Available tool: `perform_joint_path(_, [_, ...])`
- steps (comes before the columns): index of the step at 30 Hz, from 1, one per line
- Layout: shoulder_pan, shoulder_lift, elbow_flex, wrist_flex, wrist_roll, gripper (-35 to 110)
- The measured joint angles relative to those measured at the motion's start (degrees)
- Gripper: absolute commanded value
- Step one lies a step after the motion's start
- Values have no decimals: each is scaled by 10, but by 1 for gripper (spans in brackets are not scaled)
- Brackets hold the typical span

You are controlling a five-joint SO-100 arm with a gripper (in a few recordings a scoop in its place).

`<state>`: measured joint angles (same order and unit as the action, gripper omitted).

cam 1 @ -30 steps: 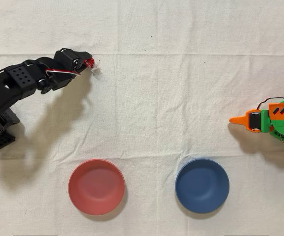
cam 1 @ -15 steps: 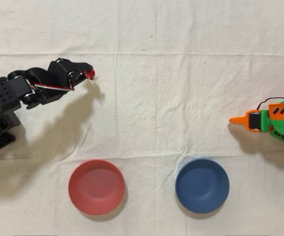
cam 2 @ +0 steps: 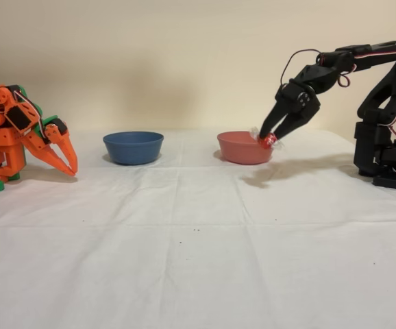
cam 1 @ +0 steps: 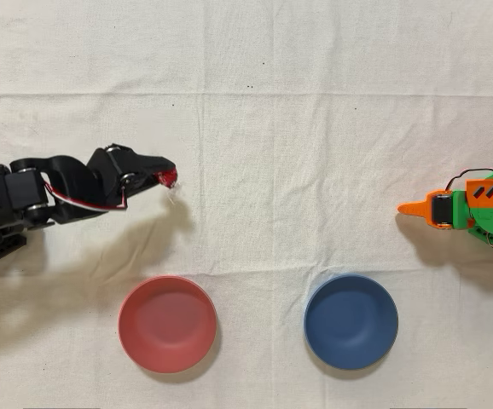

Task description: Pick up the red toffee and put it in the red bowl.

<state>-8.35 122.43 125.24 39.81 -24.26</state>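
Overhead view: the claw (cam 1: 169, 176), clamped on the red toffee (cam 1: 170, 177), has swung closer to the red bowl (cam 1: 167, 324) (not yet over it). Fixed view: toffee (cam 2: 267, 142) airborne beside the bowl (cam 2: 242, 147); centre above before releasing.

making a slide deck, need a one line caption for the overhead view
Black arm's gripper carries the red toffee above the cloth, short of the red bowl; the blue bowl sits beside it.

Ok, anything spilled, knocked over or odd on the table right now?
Nothing stands out. The red toffee sits pinched in the gripper, lifted off the cloth; the red bowl and blue bowl are upright and empty.
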Motion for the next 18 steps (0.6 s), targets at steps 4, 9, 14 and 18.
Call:
perform_joint_path(4, [51,0,-33,10,-12,6])
perform_joint_path(9, [94,-2,-62,19,-31,6])
perform_joint_path(14, [143,-2,-81,18,-47,6])
perform_joint_path(18, [192,-7,-89,17,-62,6])
